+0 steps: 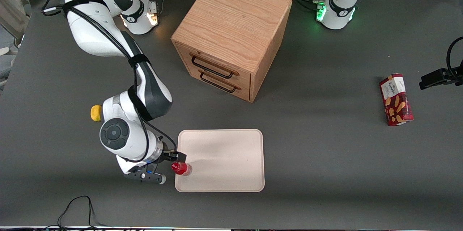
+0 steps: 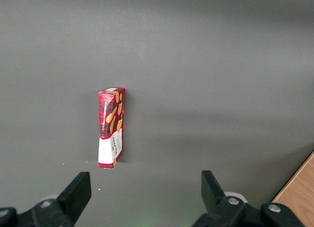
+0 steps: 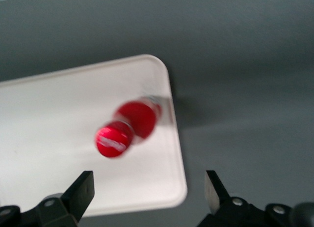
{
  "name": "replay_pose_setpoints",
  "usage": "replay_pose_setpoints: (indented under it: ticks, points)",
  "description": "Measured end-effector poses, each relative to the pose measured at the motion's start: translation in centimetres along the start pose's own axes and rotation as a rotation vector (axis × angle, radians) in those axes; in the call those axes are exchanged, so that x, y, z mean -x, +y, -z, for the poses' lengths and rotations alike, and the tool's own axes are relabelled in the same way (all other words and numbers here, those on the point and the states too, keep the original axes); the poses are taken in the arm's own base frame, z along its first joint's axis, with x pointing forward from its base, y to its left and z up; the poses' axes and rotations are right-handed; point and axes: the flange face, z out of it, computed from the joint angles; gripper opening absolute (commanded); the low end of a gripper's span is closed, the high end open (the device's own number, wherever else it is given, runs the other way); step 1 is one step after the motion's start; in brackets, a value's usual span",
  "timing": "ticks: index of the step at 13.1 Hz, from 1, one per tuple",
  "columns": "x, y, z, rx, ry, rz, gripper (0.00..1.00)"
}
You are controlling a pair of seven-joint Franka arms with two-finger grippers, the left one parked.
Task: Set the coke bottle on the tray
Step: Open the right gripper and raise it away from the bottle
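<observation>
The coke bottle [image 1: 182, 168] stands upright on the tray [image 1: 224, 151], close to the tray's edge at the working arm's end and near the corner that lies nearest the front camera. Its red cap [image 3: 114, 139] points up, and the red body [image 3: 137, 119] shows just under it in the right wrist view, with the cream surface of the tray [image 3: 49, 128] all around its foot except toward the rim, which runs just beside it.

The gripper [image 1: 170, 167] hangs above the bottle, at the same end of the tray. Its two fingers [image 3: 81, 190] are spread wide apart, one to each side of the view, and neither touches the bottle; the bottle stands free between and below them.

The tray lies flat on the dark grey table [image 1: 325, 151], nearer to the front camera than the wooden cabinet [image 1: 231, 35]. The cabinet stands in the middle of the table, turned at an angle, with two drawers [image 1: 217, 75] on its front, each with a dark handle, both closed.

A yellow ball [image 1: 96, 112] rests on the table beside the working arm, partly hidden by it. A dark red biscuit box [image 1: 396, 99] lies on the table toward the parked arm's end, well apart from the tray and the cabinet; the left wrist view shows the same box [image 2: 111, 127] lying alone on the grey surface.
</observation>
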Motion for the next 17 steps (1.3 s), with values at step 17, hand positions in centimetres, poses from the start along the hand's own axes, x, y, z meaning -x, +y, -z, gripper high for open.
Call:
replay_pose_setpoints:
  ticks: [17]
  points:
    - [15.7, 23.7, 15.5, 0.086, -0.147, 0.208, 1.0]
